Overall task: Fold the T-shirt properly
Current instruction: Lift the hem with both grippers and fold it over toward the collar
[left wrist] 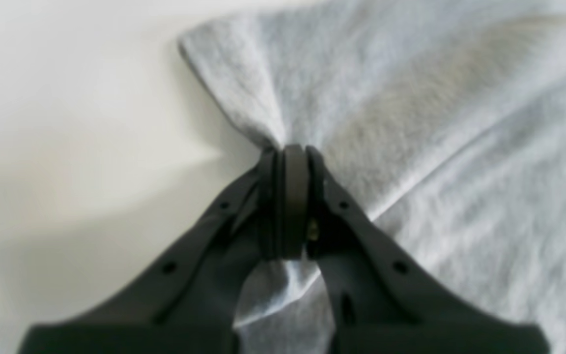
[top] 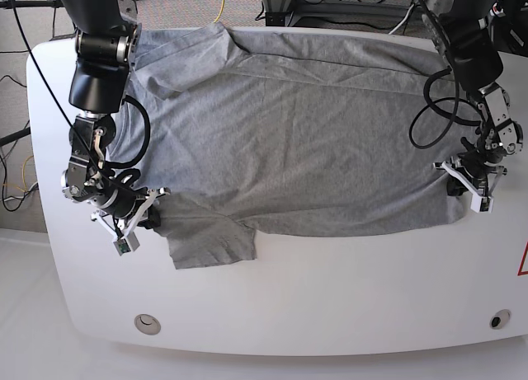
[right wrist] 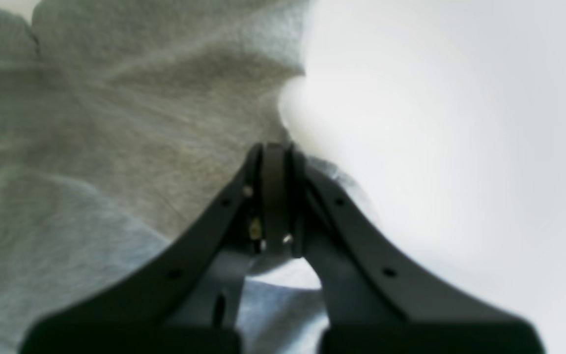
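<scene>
Base view, left claw (top: 464, 180): you have it pinched shut on the T-shirt (top: 280, 141) hem corner, near the table (top: 330, 297) right edge.
Right claw (top: 136, 217): you see its jaws pressed together on bunched cloth beside the sleeve, near the left edge.
T-shirt: spread flat, creased, across the table's far half, plain grey side up.
</scene>
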{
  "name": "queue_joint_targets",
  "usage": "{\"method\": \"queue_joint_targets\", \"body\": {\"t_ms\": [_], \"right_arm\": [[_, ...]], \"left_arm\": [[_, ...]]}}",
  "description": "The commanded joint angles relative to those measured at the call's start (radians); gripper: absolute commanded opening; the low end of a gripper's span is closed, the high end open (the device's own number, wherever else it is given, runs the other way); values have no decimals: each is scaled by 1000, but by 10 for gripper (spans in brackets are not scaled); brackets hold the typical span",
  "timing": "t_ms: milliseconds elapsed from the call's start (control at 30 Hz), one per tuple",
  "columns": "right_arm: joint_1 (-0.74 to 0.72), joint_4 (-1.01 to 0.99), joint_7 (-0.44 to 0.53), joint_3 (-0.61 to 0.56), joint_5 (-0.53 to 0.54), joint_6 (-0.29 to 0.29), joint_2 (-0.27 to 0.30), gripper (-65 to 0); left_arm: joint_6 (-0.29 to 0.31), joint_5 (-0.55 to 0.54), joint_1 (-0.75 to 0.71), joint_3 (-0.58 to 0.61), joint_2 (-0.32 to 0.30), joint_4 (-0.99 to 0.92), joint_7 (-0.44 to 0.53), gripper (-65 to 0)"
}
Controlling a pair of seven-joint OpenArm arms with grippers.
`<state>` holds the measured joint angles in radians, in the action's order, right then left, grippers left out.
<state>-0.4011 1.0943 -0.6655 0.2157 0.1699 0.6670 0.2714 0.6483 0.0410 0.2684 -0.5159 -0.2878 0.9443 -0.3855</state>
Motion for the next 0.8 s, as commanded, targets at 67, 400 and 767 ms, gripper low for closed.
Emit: {"method": "queue_joint_targets", "body": {"t_ms": [67, 400, 767], "right_arm": [[10, 119, -5, 1, 23, 9, 5, -650], [40, 173, -10, 0, 17, -21, 0, -650], [49, 256, -112, 2, 30, -10, 7, -650]], "left_arm": [[4, -19, 50, -5, -7, 47, 20, -650], [-13, -17, 28, -5, -21, 70, 10, -650], [-30, -18, 5, -7, -20, 117, -8, -650]]}}
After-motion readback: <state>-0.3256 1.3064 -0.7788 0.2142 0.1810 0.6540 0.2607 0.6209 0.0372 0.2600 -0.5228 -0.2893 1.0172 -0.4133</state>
